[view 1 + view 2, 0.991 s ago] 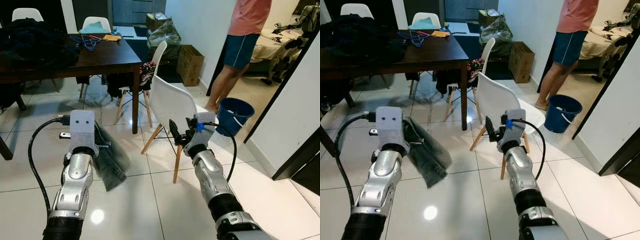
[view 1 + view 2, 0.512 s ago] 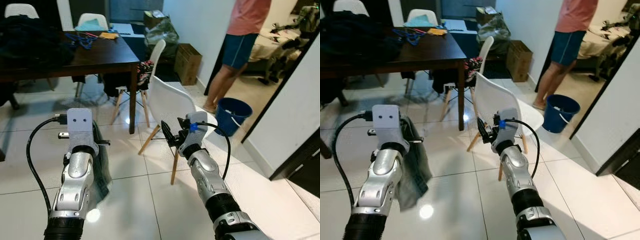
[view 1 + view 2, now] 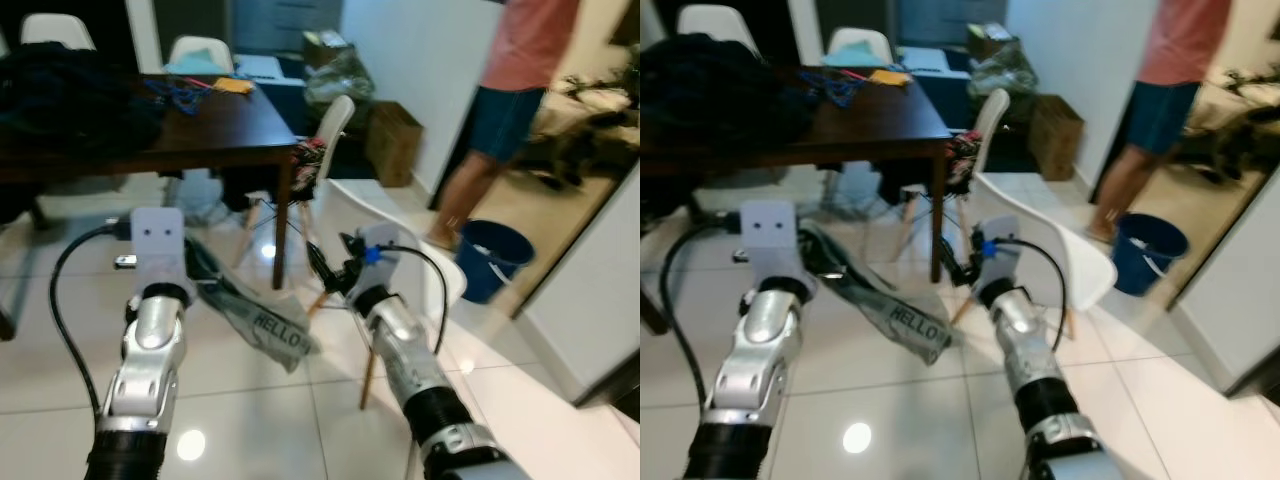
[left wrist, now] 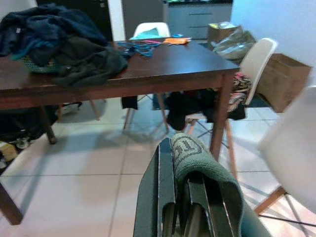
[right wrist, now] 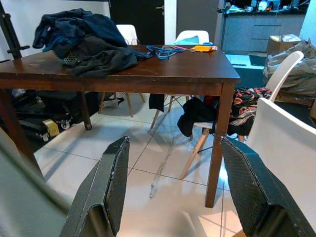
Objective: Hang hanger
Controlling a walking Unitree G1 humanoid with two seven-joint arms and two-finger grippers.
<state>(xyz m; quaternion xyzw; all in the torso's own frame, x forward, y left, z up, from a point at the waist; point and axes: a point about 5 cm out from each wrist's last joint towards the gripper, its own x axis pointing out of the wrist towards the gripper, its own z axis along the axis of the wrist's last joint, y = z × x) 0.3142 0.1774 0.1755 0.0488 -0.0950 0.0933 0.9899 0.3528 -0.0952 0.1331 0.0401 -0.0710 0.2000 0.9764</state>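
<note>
My left gripper [image 4: 183, 193] is shut on a dark green garment [image 3: 262, 326] with the word HELLO on it. The cloth wraps over its fingers [image 4: 167, 197] and trails low to the right above the floor. I cannot make out a hanger inside the cloth. My right gripper [image 5: 173, 148] is open with nothing between its fingers; it is held out at mid-height [image 3: 326, 272], just right of the garment and in front of a white chair [image 3: 420, 240]. Blue hangers [image 5: 165, 49] lie on the dark wooden table [image 3: 230, 125].
A pile of dark clothes [image 4: 64, 42] sits on the table's left part. More white chairs [image 3: 335, 120] stand around it. A person [image 3: 510, 90] stands at the right by a blue bucket [image 3: 495, 262] and a cardboard box [image 3: 392, 140]. White tile floor lies ahead.
The camera has shifted and the picture is blurred. The garment has swung out to the right from under my left gripper. My right gripper has edged left, still open.
</note>
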